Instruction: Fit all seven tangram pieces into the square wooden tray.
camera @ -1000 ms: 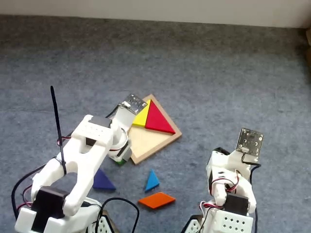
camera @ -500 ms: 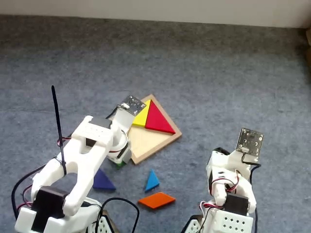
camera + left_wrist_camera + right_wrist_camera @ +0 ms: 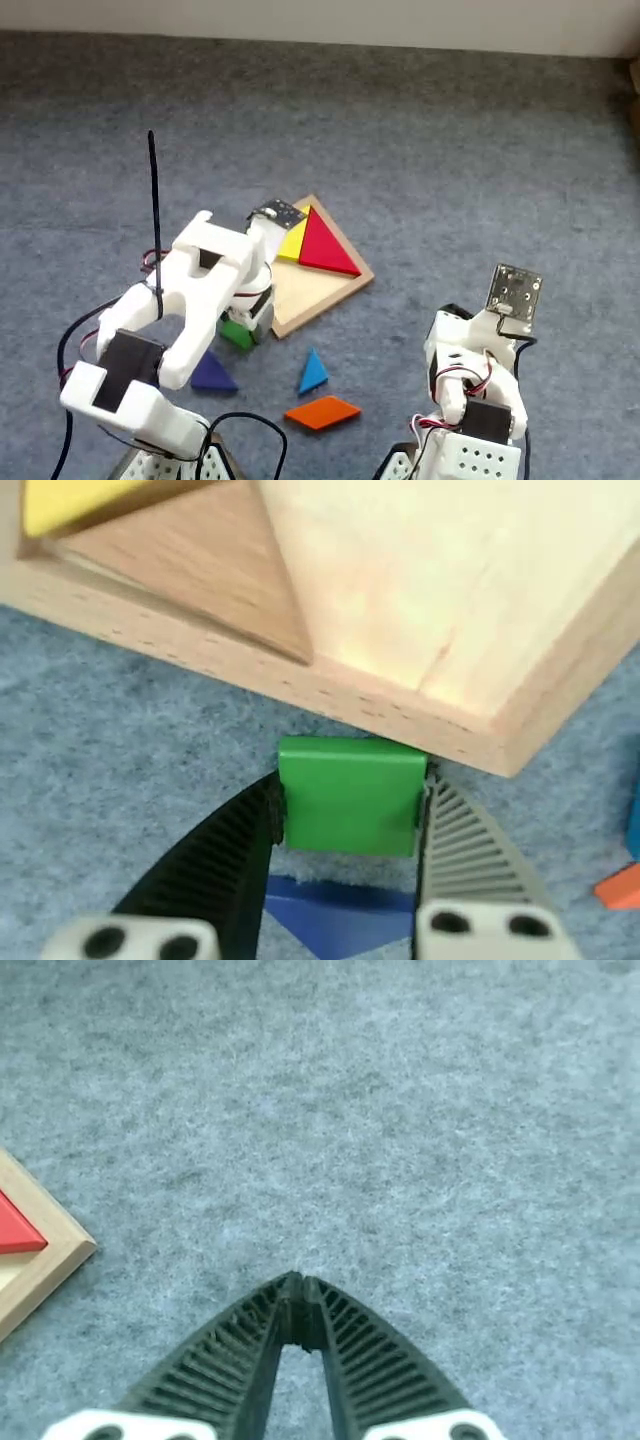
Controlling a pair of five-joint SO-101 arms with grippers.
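The square wooden tray (image 3: pixel 322 293) lies mid-table holding a red triangle (image 3: pixel 322 245) and a yellow piece (image 3: pixel 290 241). My left gripper (image 3: pixel 348 800) is shut on a green piece (image 3: pixel 350 795) held just off the tray's near edge (image 3: pixel 330 695); in the high view the green piece (image 3: pixel 237 333) shows under the left arm. On the carpet lie a dark blue triangle (image 3: pixel 211 372), a small blue triangle (image 3: pixel 313 371) and an orange parallelogram (image 3: pixel 322 411). My right gripper (image 3: pixel 301 1322) is shut on nothing above bare carpet, right of the tray corner (image 3: pixel 45 1255).
Grey carpet covers the table. A black cable (image 3: pixel 155 205) sticks up from the left arm. The right arm (image 3: pixel 478 375) sits at the front right, with open carpet behind and to the right of the tray.
The left arm has shifted and dipped slightly, drawing the green piece more into view beside the tray's near-left edge. The right arm has kept still.
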